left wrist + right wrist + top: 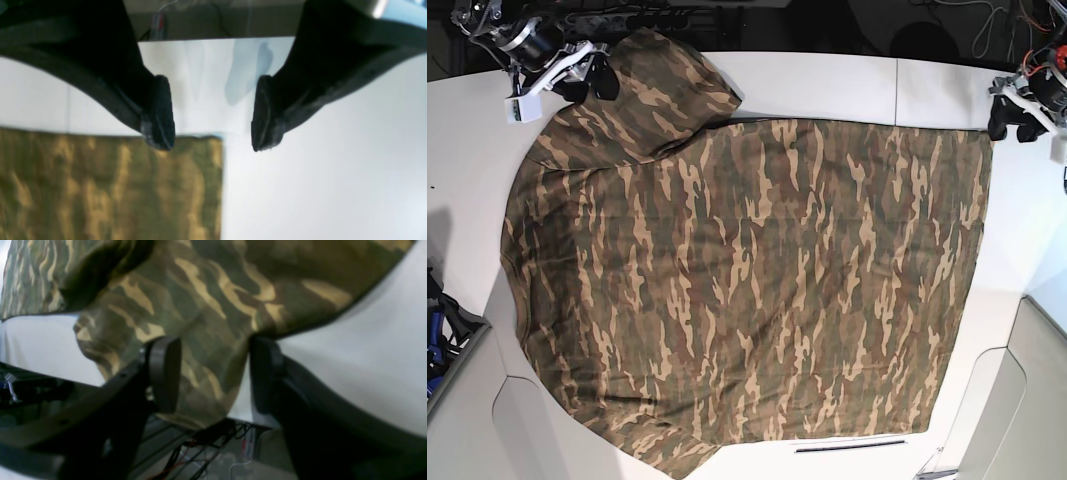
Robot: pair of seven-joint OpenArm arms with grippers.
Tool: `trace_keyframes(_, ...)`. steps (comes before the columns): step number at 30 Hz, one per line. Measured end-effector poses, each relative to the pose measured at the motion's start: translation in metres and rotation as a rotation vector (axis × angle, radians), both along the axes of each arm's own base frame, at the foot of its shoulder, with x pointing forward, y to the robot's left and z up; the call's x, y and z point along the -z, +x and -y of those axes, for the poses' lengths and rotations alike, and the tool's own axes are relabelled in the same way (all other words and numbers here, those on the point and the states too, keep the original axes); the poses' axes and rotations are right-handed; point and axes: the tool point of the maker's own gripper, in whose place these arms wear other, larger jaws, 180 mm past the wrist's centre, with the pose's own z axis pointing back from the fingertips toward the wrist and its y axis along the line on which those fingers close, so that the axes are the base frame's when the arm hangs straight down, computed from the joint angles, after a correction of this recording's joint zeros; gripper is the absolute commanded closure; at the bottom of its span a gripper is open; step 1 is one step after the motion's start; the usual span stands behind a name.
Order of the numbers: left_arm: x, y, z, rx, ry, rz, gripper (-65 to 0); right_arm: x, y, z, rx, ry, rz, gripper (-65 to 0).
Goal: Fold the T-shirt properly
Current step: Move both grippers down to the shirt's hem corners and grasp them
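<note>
Across the white desk (827,80) the T-shirt (757,290) is spread flat in the base view, covering most of the surface, with one sleeve bunched at the far left corner.

At that left corner the right pincer (592,75) is seen above the bunched sleeve. Its wrist view shows what the base view cannot: the fingers (165,373) are parted, with the T-shirt (206,340) lying below them, not clamped. Cables below the desk edge are glimpsed there, blurred.

At the far right corner the left pincer (1019,118) is held just beside the shirt's corner. In its wrist view the fingers (160,113) are spread wide and nothing is held; one fingertip overlaps the cloth edge, the other is set against bare desk (317,183). Whether that fingertip touches the T-shirt (110,186) cannot be told. The cloth is blurred there and cut off at the frame's left and bottom.

No collar can be made out in any view.
</note>
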Motion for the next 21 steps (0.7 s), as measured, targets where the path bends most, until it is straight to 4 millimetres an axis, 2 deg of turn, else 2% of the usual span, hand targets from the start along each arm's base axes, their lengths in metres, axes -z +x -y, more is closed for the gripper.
trace_keyframes(5, 0.001, 0.013, -0.014, -0.047, -0.069, 0.034, -45.1, -0.001, 0.002, 0.000, 0.000, 0.000, 0.005, -33.2)
trace_keyframes(11, 0.024, 0.004, -0.025, -0.126, -0.148, -0.004, -45.1, -0.001, 0.002, 0.000, 0.000, 0.000, 0.005, -33.2)
trace_keyframes(17, 0.037, 0.005, -0.011, -0.112, -0.221, -0.005, -45.1, -0.001, 0.002, 0.000, 0.000, 0.000, 0.005, -33.2)
trace_keyframes(21, 0.040, 0.015, 0.006, -0.071, -0.237, 0.023, -45.1, 0.000, 0.002, -0.003, 0.007, 0.009, 0.005, -33.2)
